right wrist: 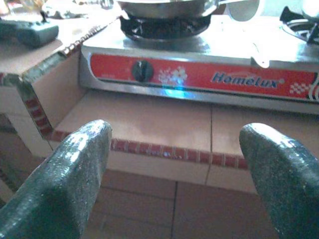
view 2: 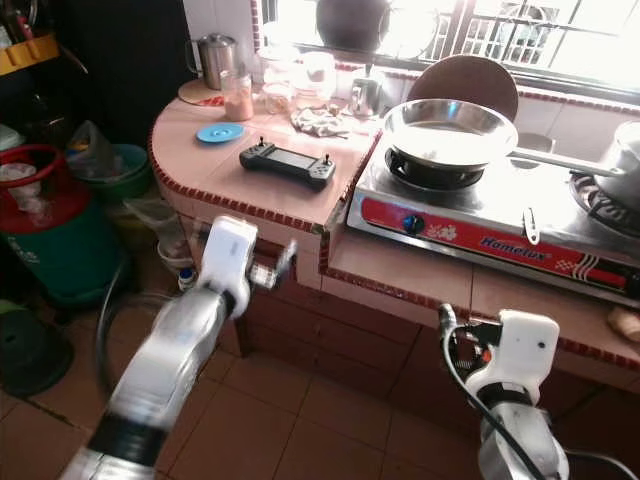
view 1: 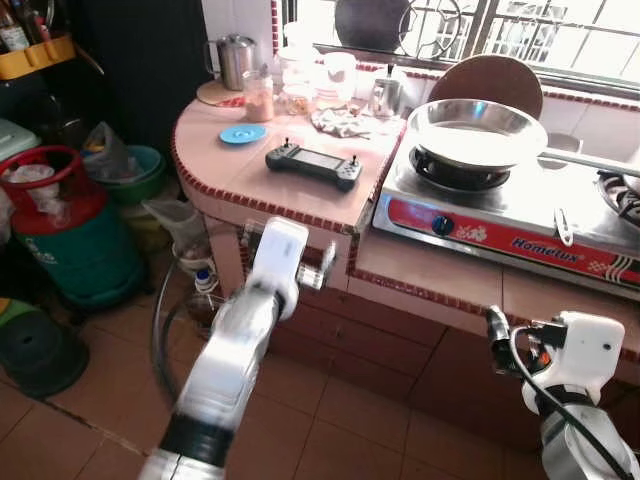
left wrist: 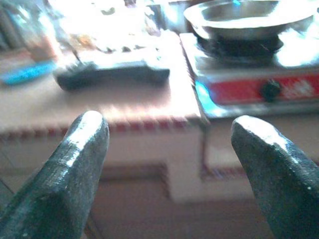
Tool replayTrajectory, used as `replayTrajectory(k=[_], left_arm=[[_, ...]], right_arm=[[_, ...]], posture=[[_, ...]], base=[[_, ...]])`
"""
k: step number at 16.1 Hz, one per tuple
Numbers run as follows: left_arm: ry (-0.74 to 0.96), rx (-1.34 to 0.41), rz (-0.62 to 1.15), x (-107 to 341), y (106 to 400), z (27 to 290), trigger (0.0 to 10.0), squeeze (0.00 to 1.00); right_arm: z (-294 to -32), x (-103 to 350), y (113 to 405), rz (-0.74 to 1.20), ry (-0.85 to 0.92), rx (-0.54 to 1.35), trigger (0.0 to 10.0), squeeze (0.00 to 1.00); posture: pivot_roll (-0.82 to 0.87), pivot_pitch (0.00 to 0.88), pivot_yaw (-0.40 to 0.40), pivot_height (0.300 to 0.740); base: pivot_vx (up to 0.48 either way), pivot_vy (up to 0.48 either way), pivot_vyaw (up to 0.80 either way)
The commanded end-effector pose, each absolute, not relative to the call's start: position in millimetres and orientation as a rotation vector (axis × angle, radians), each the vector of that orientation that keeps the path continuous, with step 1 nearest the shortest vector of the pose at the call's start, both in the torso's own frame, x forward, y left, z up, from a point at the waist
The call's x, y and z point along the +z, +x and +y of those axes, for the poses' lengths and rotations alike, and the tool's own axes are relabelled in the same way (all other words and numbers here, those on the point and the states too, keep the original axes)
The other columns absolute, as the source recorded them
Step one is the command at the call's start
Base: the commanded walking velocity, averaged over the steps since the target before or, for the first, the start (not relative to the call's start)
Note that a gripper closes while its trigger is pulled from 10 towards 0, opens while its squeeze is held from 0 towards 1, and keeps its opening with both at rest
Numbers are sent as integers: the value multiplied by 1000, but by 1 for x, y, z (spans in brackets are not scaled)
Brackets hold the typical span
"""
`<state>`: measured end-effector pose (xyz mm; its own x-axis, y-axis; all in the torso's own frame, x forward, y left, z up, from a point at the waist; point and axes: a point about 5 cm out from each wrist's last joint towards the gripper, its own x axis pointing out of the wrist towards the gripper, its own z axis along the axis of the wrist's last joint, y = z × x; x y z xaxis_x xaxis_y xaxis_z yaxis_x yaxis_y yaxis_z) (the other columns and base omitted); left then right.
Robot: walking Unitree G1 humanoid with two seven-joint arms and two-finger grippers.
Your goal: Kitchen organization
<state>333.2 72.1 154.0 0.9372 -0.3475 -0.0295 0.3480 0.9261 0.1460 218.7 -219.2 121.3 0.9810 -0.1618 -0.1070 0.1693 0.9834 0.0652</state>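
A black handheld controller (view 1: 314, 165) lies on the pink tiled counter (view 1: 240, 170), and it appears blurred in the left wrist view (left wrist: 112, 74). A blue lid (view 1: 242, 133) rests behind it. A steel pan (view 1: 478, 132) sits on the Homelux gas stove (view 1: 500, 225). My left gripper (view 1: 318, 268) is open, raised in front of the counter's edge, just above the controller's level. My right gripper (view 1: 497, 335) is open and empty, low in front of the ledge under the stove; its wrist view faces the stove knob (right wrist: 142, 70).
A steel kettle (view 1: 236, 60), jars (view 1: 258, 97), a crumpled cloth (view 1: 340, 122) and a steel cup (view 1: 386, 96) crowd the counter's back. A green gas cylinder with a red top (view 1: 60, 230) and a green bucket (view 1: 135, 175) stand on the tiled floor at left. A second pot (view 2: 625, 170) occupies the right burner.
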Motion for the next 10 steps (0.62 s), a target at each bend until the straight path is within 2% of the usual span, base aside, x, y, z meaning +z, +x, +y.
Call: replayTrajectory(k=[1,2,3,4,6,10], left_arm=[[197,-317,-25,154,342,76,10000,0],[226,-312,-45,155,346,77,10000,0],[250,-266,-22,152,355,105,10000,0],[260,-250,-13,151,357,118,10000,0],[430,-155,-29,161,368,174,10000,0],[537,-116,-88,182,375,193,10000,0]], right_arm=[[-220,123,221,98,69,-175,10000,0],[-219,123,222,94,68,-173,10000,0],[-220,124,223,86,70,-181,10000,0],[-220,124,222,85,74,-187,10000,0],[-218,116,220,104,83,-187,10000,0],[-212,114,229,93,103,-184,10000,0]], posture=[[5,0,-37,740],[3,0,-35,740],[8,0,-26,740],[8,0,-26,740],[48,0,-11,740],[86,0,18,740]], base=[[0,0,0],[0,0,0],[0,0,0],[0,0,0],[0,0,0],[0,0,0]])
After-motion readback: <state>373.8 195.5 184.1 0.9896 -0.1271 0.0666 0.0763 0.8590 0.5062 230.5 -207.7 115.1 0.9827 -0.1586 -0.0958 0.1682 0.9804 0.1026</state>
